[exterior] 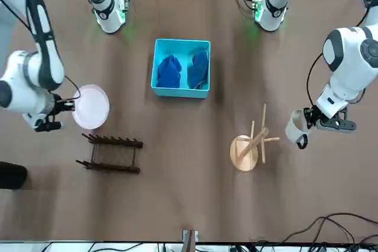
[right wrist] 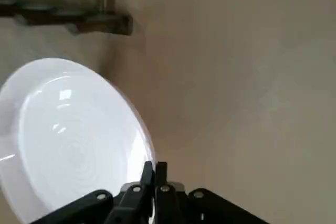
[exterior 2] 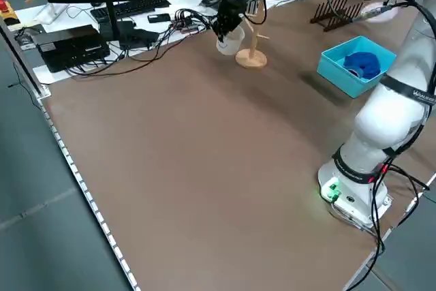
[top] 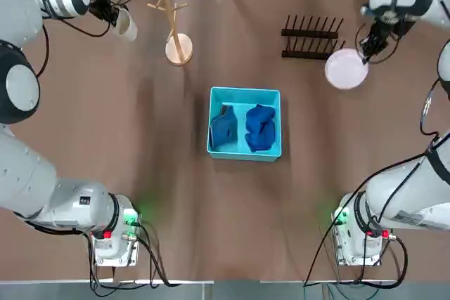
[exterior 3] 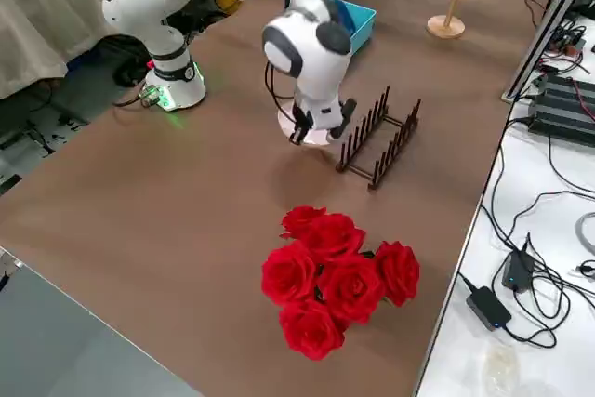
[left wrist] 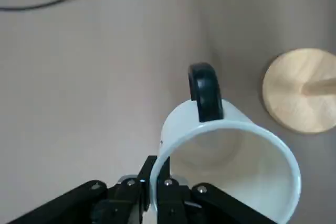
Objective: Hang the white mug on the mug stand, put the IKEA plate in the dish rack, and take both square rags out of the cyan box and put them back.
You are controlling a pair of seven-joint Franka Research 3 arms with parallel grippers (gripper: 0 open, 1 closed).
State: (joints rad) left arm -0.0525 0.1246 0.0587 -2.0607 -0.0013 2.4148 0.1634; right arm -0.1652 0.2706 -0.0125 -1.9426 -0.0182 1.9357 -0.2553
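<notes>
At mid-table, cyan box as ref:
Cyan box (top: pixel 245 92): largest loose item, square, shallow, upright walls. Both blue rags (top: pixel 261 128) lie crumpled inside, side by side. Not yet taken out.
Dish rack (top: pixel 311 36): low, dark brown, row of thin pegs. Beyond the box twd far edge, on robot's R side. No plate in it.
Mug stand (top: pixel 177 48): light wood pole, angled pegs, round disc base. Beyond the box, on robot's L side. Pegs bare.
IKEA plate (top: pixel 345 68): round, white w/ faint pink tint. Just beside the rack's near R corner, farther from the box than the rack's L end. Appears lifted, tilted in R wrist view.
White mug (exterior: pixel 295 127): small, plain; handle looks dark in L wrist view. Off the table, roughly upright, past the stand, well apart from the box.
Right gripper (right wrist: pixel 154 170): clenched on plate rim, fingers pinching the edge.
Left gripper (left wrist: pixel 154 183): clenched on mug rim, one finger inside the wall, one outside.
Step in hand (judgement): two carries at once: mug twd stand, plate twd rack. Rag step untouched.
Next move (judgement): L needs the handle loop lined up w/ a peg, then slid on. R needs plate stood on edge and lowered btwn pegs.
</notes>
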